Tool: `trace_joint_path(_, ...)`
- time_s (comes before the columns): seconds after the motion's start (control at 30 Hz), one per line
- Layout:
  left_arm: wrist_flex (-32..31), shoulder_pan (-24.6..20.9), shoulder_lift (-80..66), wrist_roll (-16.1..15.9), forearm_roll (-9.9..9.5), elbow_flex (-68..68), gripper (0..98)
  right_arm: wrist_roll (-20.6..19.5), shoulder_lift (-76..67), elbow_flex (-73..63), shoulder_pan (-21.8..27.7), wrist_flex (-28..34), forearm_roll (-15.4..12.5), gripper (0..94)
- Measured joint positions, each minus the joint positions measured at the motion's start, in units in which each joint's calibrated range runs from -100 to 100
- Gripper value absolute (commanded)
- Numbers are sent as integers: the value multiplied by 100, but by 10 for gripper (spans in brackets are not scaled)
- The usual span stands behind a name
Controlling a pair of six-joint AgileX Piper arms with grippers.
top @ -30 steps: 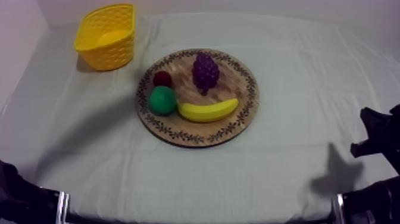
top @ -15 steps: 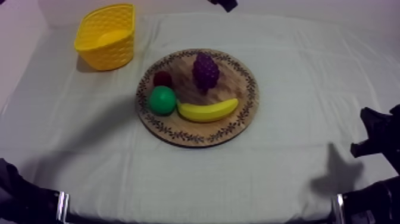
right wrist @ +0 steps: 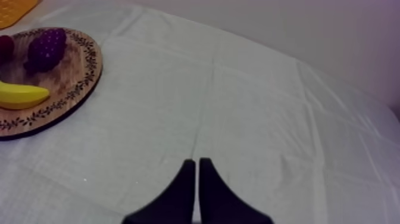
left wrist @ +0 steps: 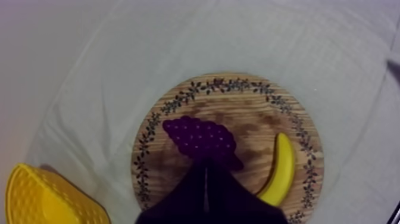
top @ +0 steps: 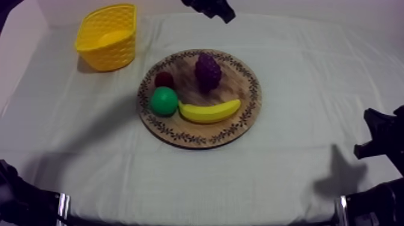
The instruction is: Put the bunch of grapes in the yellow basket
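**Operator:** Where is the bunch of grapes (top: 207, 71), and how is it oriented?

**Technician:** It lies on the wooden board (top: 240, 129), at 12 o'clock from the board's centre. In the top view its long axis runs 12 to 6. The narrower, darker end points to 6, toward the banana (top: 210, 112). The small red fruit (top: 163, 79) sits at 10 o'clock on the board and a green fruit (top: 163, 101) at 9. The yellow basket (top: 108, 37) stands on the desk (top: 300, 72) at 10 o'clock from the board, apart from it.

**Operator:** What is the finger state?

**Technician:** The left gripper (left wrist: 205, 176) has its fingers pressed together in a narrow wedge, holding nothing. It is over the desk's far edge, at 12 o'clock from the board. The right gripper (right wrist: 196, 173) also has its fingers together and empty. It is above bare cloth (right wrist: 250, 107) at 3 o'clock, well apart from the board.
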Motion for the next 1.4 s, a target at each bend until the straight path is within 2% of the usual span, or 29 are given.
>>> trace_joint_path(0.33,-7,-7,2,-231,92,84,0,0,0,0,0,0,0,5)
trace_joint_path(0.6,-10,-17,-38,-475,39,513,0,0,0,0,0,0,0,5)
trace_joint_path(0.73,4,-41,-61,-457,28,648,0,0,0,0,0,0,0,5)
trace_joint_path(0.83,-6,-54,-111,-331,-5,729,4,0,0,0,0,0,0,5)
trace_joint_path(0.97,-101,-46,-190,112,-112,865,9,0,0,0,0,0,0,5)
trace_joint_path(1.1,-156,16,-236,777,-159,1021,9,0,0,0,0,0,0,5)
trace_joint_path(1.4,98,-70,-207,2423,248,1027,4,0,0,0,0,-7,0,5)
